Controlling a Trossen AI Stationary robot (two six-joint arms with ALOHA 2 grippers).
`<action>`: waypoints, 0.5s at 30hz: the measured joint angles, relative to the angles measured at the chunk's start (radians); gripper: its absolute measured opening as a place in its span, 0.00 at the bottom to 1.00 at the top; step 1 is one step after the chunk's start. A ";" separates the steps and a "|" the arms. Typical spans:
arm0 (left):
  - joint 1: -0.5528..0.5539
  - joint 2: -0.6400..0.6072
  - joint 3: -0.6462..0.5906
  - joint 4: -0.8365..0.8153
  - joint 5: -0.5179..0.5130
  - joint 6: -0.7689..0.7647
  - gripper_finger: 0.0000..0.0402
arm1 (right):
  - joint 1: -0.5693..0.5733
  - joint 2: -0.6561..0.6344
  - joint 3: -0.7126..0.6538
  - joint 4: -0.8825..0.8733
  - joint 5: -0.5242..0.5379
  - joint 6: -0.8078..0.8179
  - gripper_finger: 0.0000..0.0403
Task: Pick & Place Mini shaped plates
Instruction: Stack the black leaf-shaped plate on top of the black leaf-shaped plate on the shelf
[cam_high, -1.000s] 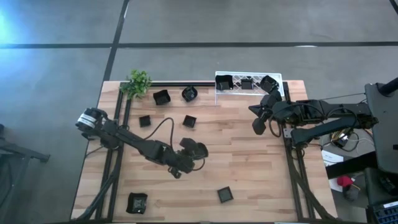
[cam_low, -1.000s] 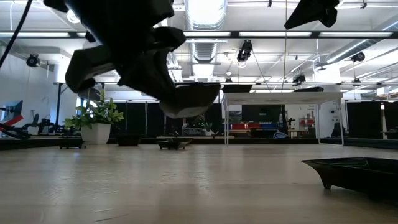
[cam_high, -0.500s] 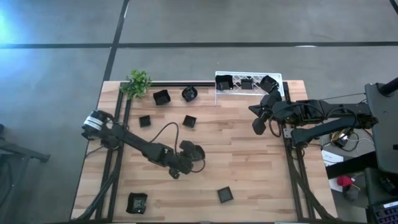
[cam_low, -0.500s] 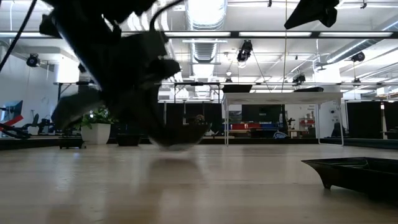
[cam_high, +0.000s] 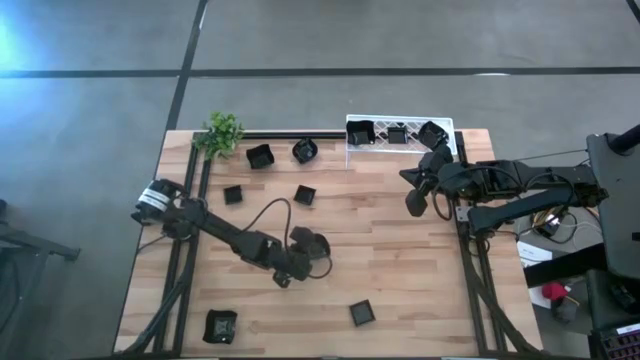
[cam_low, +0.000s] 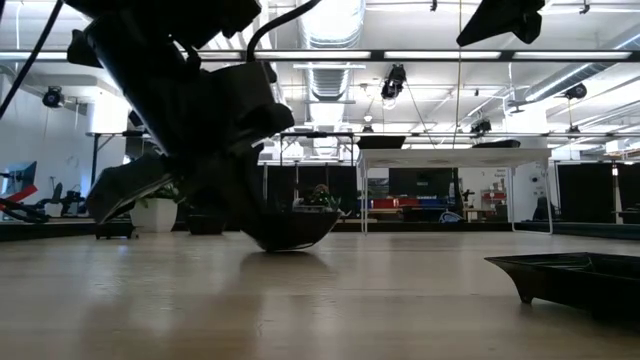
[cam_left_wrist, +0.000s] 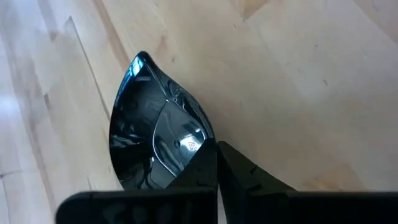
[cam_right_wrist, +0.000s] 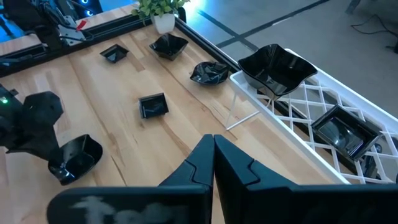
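Left gripper (cam_high: 303, 250) is low over the middle of the wooden table (cam_high: 400, 260), fingers pinched on the rim of a glossy black leaf-shaped plate (cam_left_wrist: 155, 134). In the low view that plate (cam_low: 290, 228) sits with its underside on the boards, the dark gripper body leaning over it from one side. In the left wrist view the two fingers meet at the plate's edge with no gap between them.

Right gripper (cam_high: 415, 203) hangs above the right side of the table, near the white lattice rack (cam_high: 400, 145); fingers pressed together, nothing between them (right wrist view shows the tips meeting).

Plates in the rack: three, a wavy-edged one (cam_right_wrist: 273, 67) at the end nearest the table centre, a small square one (cam_right_wrist: 339, 134) in the middle, and a third (cam_high: 432, 134) at the far end.

Loose plates on the table:
- two at the back edge, just beside the rack, an angular one (cam_high: 260, 156) and a crumpled-looking one (cam_high: 304, 150)
- a small square one (cam_high: 233, 194) left of centre
- another square one (cam_high: 305, 195) near centre
- a square one (cam_high: 361, 313) toward the front edge
- a larger one (cam_high: 220, 326) at the front left corner

A small green plant (cam_high: 222, 133) stands at the back left corner.
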 joint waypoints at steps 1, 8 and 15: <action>-0.001 0.001 0.000 0.001 0.000 0.005 0.01 | 0.000 0.000 0.000 0.000 0.000 0.000 0.02; -0.005 0.001 0.000 0.003 0.000 0.015 0.08 | 0.000 0.000 0.000 0.000 0.000 0.000 0.02; -0.009 -0.018 0.008 -0.002 -0.032 0.014 0.12 | 0.000 0.002 0.000 -0.001 0.000 -0.001 0.02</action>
